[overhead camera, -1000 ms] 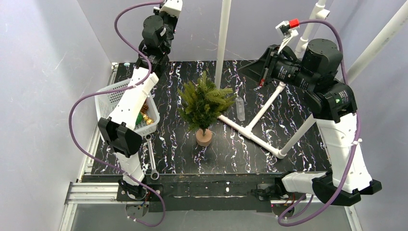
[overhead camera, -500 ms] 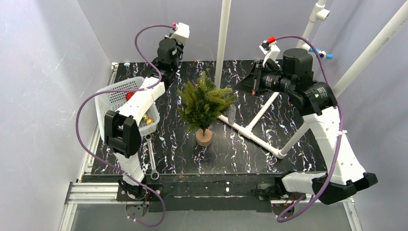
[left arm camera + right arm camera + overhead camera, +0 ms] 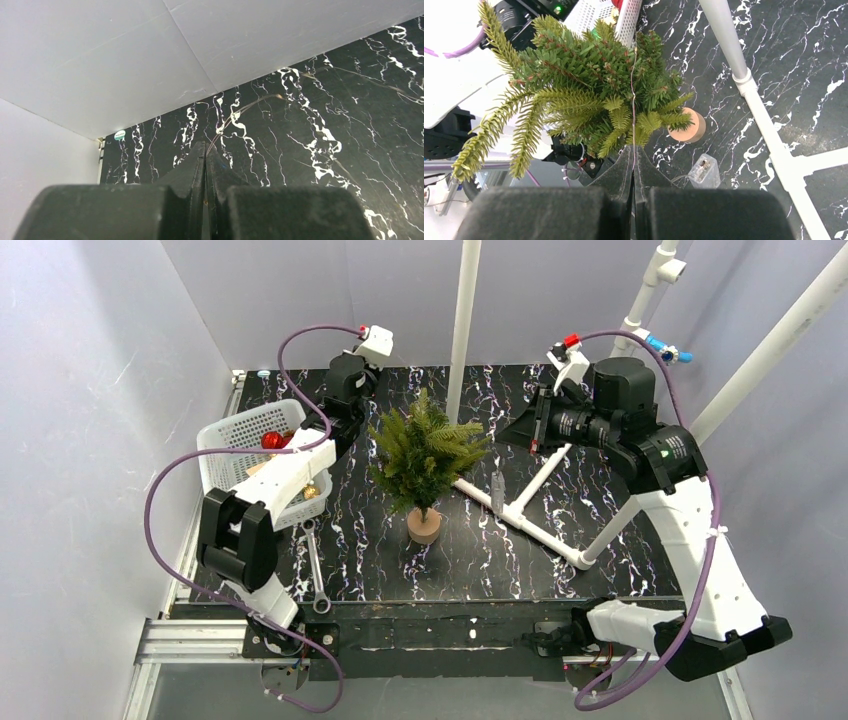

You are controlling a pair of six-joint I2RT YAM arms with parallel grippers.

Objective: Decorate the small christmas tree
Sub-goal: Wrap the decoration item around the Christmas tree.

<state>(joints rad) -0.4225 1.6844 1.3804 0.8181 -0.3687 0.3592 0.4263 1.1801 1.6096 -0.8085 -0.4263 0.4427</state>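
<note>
The small christmas tree point(image 3: 425, 452) stands upright mid-table on its round tan base point(image 3: 424, 527). In the right wrist view its branches point(image 3: 589, 80) fill the upper left. A thin light wire point(image 3: 633, 95) runs from the tree's branches into my right gripper point(image 3: 633, 150), which is shut on it just right of the tree point(image 3: 506, 435). My left gripper point(image 3: 206, 148) is also shut on a thin wire point(image 3: 240, 107), and hangs left of and behind the tree point(image 3: 344, 380). A clear battery box point(image 3: 704, 170) hangs in the air below my right gripper.
A white basket point(image 3: 228, 445) at the left holds a red bauble point(image 3: 271, 440) and gold ornaments point(image 3: 312, 490). A wrench point(image 3: 316, 570) lies in front of it. A white pipe frame point(image 3: 530, 510) crosses the right half, and a white pole point(image 3: 463, 320) rises behind the tree.
The left gripper came down from high at the back and right toward the tree. The right gripper dropped lower beside the tree. The battery box shifted slightly in the air.
</note>
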